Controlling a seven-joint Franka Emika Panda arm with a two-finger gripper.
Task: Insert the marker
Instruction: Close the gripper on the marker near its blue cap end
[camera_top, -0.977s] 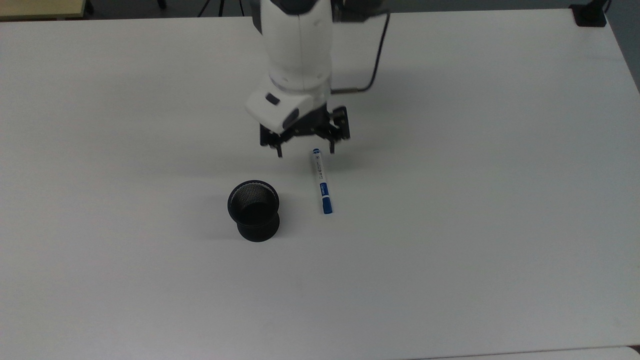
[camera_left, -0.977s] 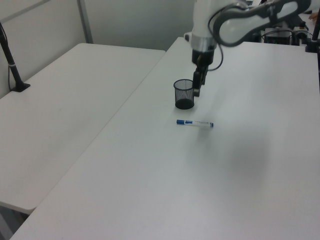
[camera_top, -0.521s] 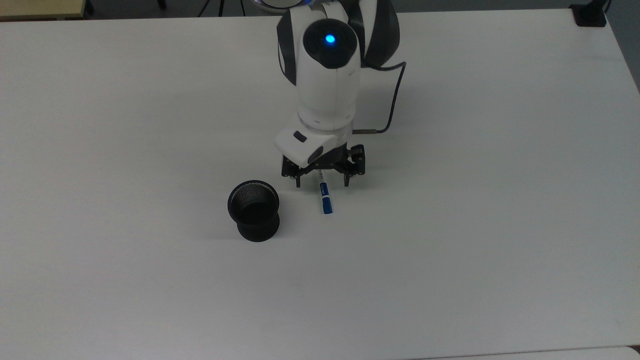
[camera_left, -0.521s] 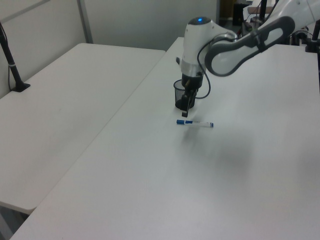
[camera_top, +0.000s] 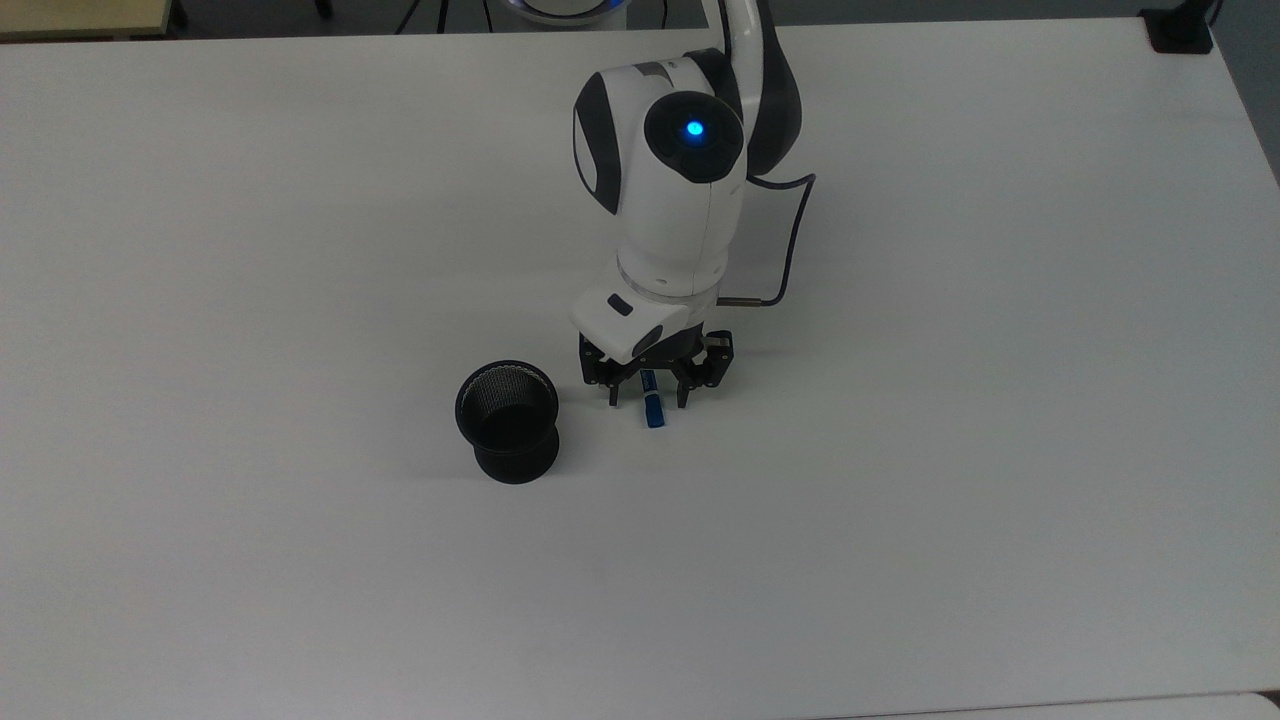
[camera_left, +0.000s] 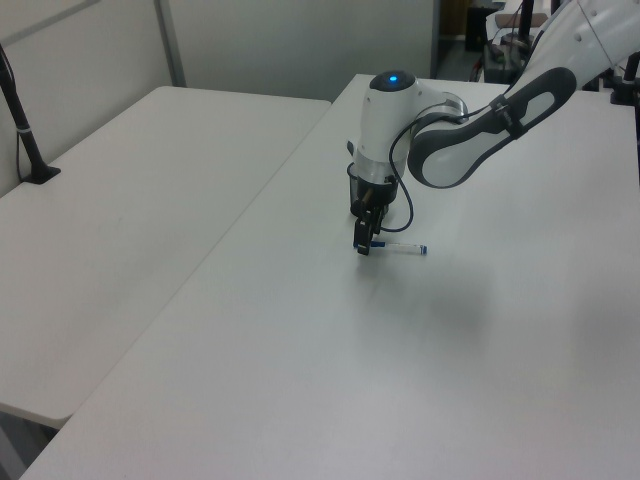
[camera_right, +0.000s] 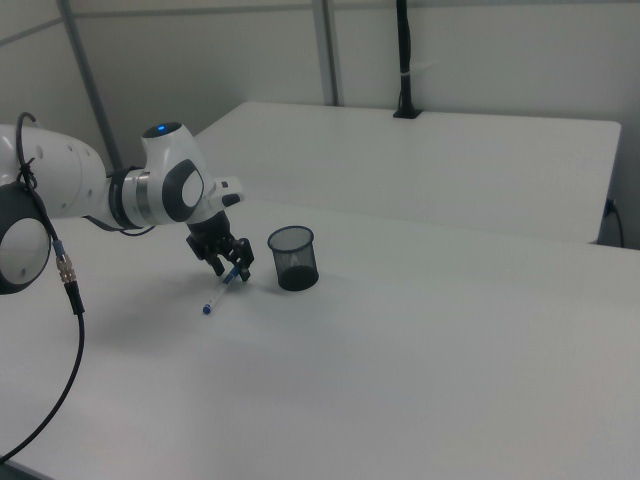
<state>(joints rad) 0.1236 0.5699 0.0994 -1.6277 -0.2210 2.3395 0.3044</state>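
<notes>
We see one obstacle on the white table (camera_top: 900, 520) — the black mesh cup (camera_top: 507, 420), at nine o'clock from the gripper (camera_top: 648, 398) in the top view, just beside it. From twelve round to six o'clock, bare tabletop.

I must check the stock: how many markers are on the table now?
1. The marker lies flat on the table, between the open fingers of the gripper, at the top view's right of the cup.
</notes>
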